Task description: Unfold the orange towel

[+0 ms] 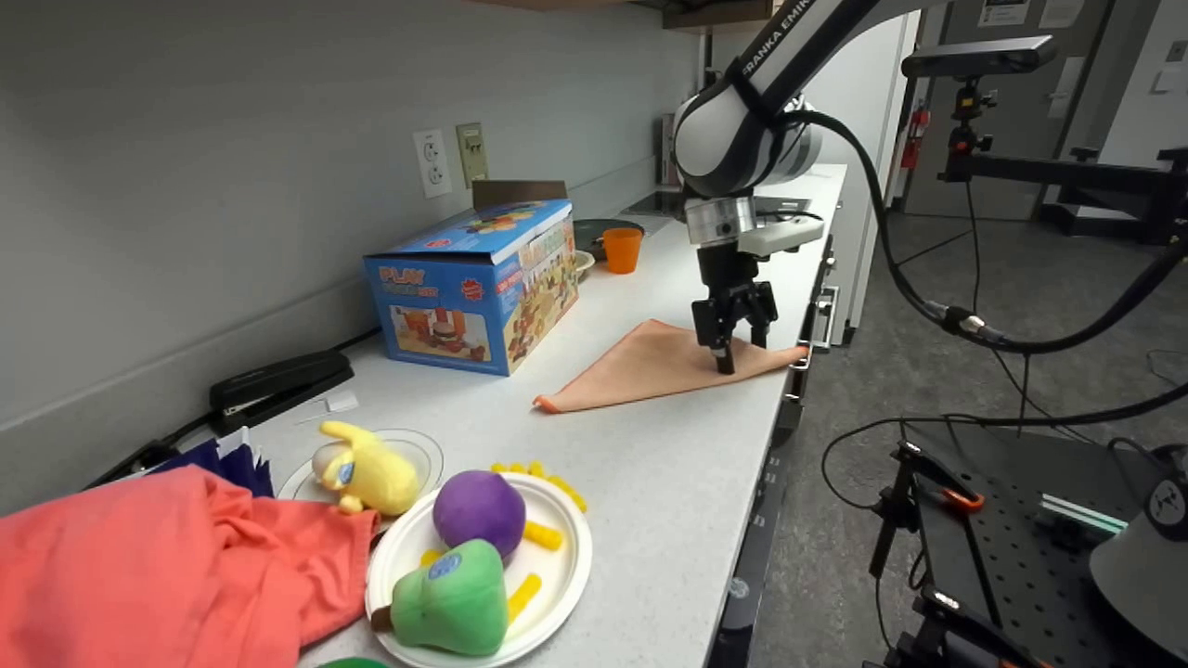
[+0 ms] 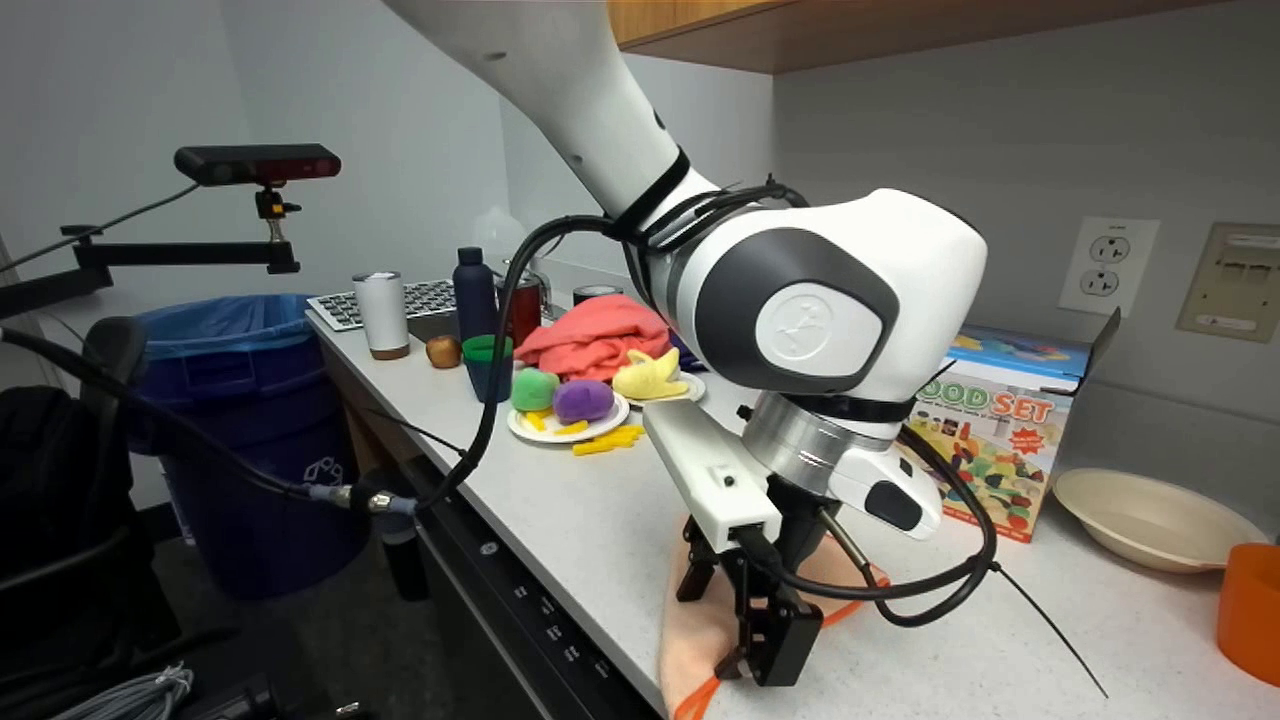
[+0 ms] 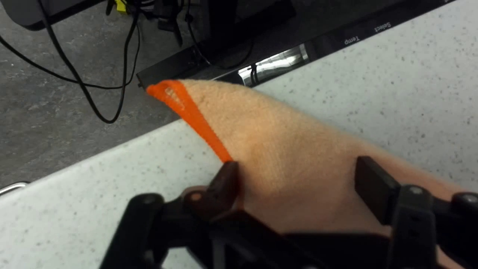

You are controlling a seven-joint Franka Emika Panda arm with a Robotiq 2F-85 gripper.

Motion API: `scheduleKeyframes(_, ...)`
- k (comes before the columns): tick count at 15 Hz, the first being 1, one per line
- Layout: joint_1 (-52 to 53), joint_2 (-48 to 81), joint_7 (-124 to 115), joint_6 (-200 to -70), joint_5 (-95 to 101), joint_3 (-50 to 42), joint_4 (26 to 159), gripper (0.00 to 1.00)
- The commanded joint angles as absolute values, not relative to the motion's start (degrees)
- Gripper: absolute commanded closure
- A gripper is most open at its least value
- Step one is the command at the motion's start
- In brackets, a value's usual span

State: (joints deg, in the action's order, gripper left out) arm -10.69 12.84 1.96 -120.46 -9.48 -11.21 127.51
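The orange towel [image 1: 640,366] lies on the white counter in a roughly triangular shape, light peach with a brighter orange hem. One of its corners pokes out past the counter's front edge, as the wrist view shows of the towel [image 3: 276,127]. My gripper [image 1: 742,350] points down over the towel's front part, its jaws wide apart. In the wrist view, cloth spans the gap of the gripper [image 3: 297,164], unpinched. One fingertip [image 3: 227,173] is at the orange hem; the opposite fingertip [image 3: 368,172] is over the cloth. Whether they press on it I cannot tell.
A blue toy box [image 1: 445,311] stands near the wall behind the towel. An orange cup [image 1: 622,250] and a beige bowl [image 2: 1160,515] are farther along. A white plate [image 1: 568,594] with plush toys and a coral-red cloth [image 1: 167,575] occupy the opposite end.
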Motion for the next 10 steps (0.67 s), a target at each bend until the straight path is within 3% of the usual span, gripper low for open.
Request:
scheduleKeyframes(1,-12.02,13.69,4.85,-118.54,-10.92,-10.47,126.57,0.50)
scheduleKeyframes(2,-11.93,13.57,4.32,-118.72,-10.41,-10.58,126.60,0.47)
scheduleKeyframes(3,-11.67,13.40,3.31,-119.42,-9.69,-10.72,126.79,0.18)
scheduleKeyframes(5,-11.11,12.96,1.28,-121.36,-8.22,-10.95,127.46,0.20)
scheduleKeyframes(8,-9.92,11.97,-4.29,-128.49,-5.22,-11.30,129.05,0.01)
scheduleKeyframes(10,-9.36,11.70,-7.47,-132.46,-3.88,-11.19,129.22,0.00)
